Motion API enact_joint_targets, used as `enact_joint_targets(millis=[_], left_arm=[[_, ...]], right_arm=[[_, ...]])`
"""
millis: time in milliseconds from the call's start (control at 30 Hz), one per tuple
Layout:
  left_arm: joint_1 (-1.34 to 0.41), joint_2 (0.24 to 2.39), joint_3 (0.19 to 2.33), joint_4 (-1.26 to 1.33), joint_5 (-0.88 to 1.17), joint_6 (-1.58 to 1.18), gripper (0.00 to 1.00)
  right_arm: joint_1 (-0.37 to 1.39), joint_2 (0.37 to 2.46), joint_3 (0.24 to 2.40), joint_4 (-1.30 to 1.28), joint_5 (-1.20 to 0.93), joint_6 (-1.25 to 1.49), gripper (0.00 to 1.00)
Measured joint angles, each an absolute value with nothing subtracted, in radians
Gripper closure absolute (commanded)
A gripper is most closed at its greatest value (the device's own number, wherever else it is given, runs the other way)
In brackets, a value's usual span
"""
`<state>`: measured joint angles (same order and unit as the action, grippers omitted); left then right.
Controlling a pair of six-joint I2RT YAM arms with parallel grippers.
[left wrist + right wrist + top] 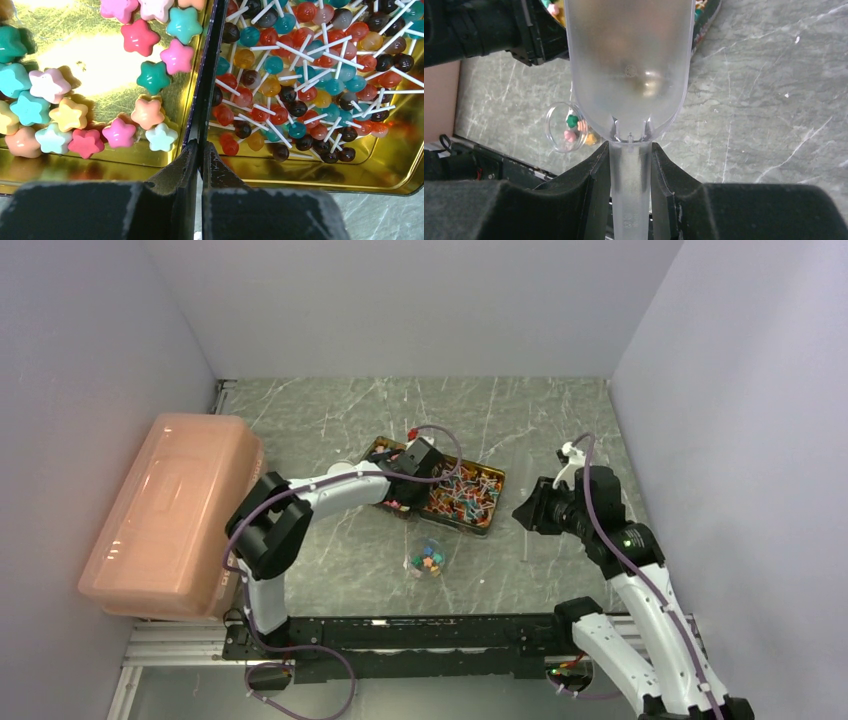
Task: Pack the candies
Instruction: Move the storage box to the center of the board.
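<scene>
star candies [152,76]: pastel, loose, left gold tin [100,55] | lollipops [272,36]: heaped, white sticks crisscrossed, right gold tin [390,165]

I hold the left arm [330,490] stretched forward with the left gripper [201,150] pinched together, and the right arm [640,575] folded, the right gripper [630,167] clamping the handle of a clear scoop [629,65].

Mid-frame on the counter [340,410] the left tin [90,55], holding star candies [152,77], sits beside the right tin [390,170], holding lollipops [300,65]; a jar [427,560] lies below them, a scoop [629,65] to their right, a lidded box [170,515] far left.
</scene>
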<state>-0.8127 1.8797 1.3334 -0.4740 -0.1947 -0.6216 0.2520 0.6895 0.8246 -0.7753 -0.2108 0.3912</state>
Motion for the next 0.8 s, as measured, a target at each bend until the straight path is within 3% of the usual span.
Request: enact_joint_targets(millis=[67, 233, 300, 433, 800], left_arm=[[-0.796, 1.855, 1.297, -0.453, -0.180, -0.621, 0.90], [-0.773, 1.823, 1.253, -0.453, -0.159, -0.603, 0.49], [-0.770, 1.822, 1.245, -0.457, -0.148, -0.591, 0.40], [-0.768, 1.808, 1.231, -0.471, -0.145, -0.570, 0.33], [-0.766, 1.600, 1.231, -0.567, -0.091, -0.517, 0.28]], right_arm=[[0.252, 0.723, 0.836, -0.785, -0.218, 0.382, 1.00], [0.268, 0.796, 0.874, -0.809, -0.219, 0.365, 1.00], [0.289, 0.830, 0.900, -0.824, -0.216, 0.359, 1.00], [0.358, 0.890, 0.943, -0.832, -0.196, 0.347, 1.00], [0.625, 0.965, 0.993, -0.895, -0.099, 0.305, 1.00]])
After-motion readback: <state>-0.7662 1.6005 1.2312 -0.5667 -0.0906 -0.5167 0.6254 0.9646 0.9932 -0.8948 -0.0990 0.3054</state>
